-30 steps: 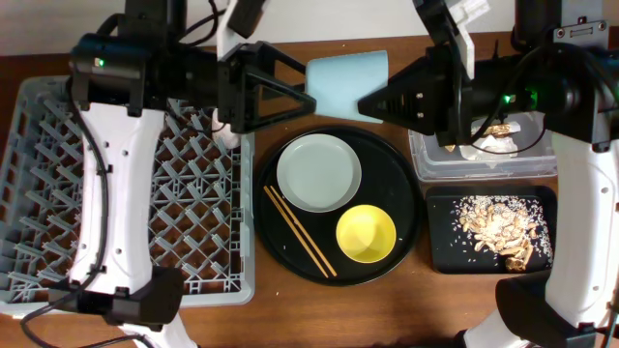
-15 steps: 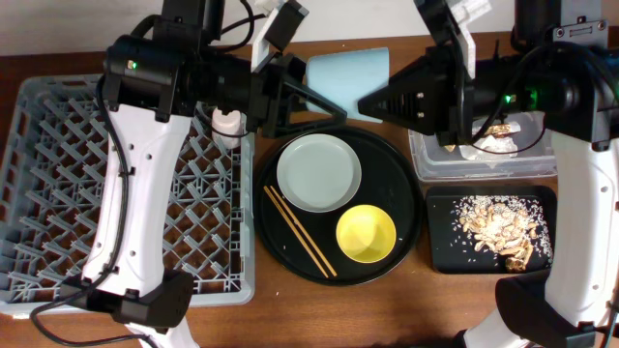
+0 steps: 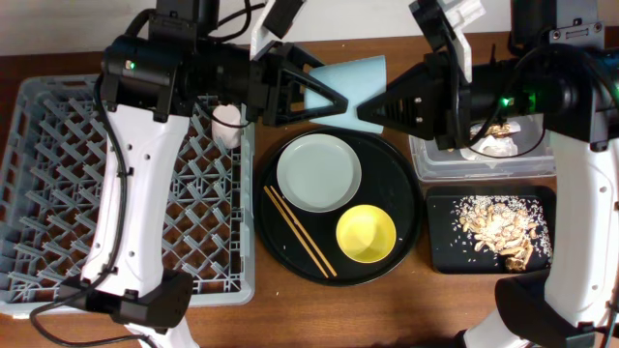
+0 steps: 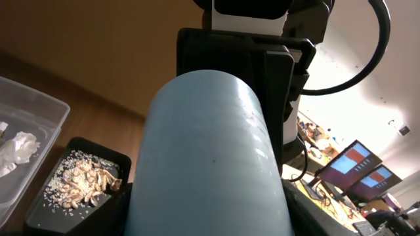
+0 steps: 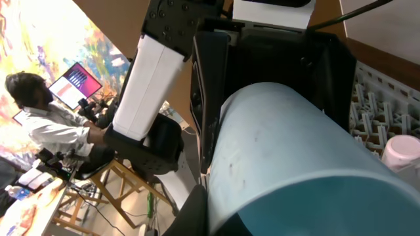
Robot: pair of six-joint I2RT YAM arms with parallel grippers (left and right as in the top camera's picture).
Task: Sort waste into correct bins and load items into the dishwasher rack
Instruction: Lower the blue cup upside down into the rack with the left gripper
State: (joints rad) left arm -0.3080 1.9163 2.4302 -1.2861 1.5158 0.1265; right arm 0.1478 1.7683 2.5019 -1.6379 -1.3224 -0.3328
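The small blue cup (image 3: 346, 81) hangs in the air at the back middle, between both grippers. My right gripper (image 3: 372, 104) is shut on its rim end (image 5: 308, 190). My left gripper (image 3: 324, 87) grips it too, with a finger on either side of the cup body (image 4: 210, 157). The small pink cup (image 3: 227, 121) stands at the dishwasher rack's (image 3: 116, 193) back right corner and also shows in the right wrist view (image 5: 401, 154). The pale plate (image 3: 319, 172), yellow bowl (image 3: 366, 234) and chopsticks (image 3: 300, 230) lie on the round black tray (image 3: 406, 203).
The clear tub (image 3: 484, 162) at the right holds the white tissue (image 3: 498, 145) and the foil wrapper (image 3: 499, 128). In front of it the shallow black tray (image 3: 440, 232) holds food scraps (image 3: 498, 227). Both also show in the left wrist view, the tub (image 4: 46, 124) and the tray (image 4: 39, 200).
My left arm has swung right from over the rack, and its jaws now grip the blue cup. The right arm and the cup have hardly moved.
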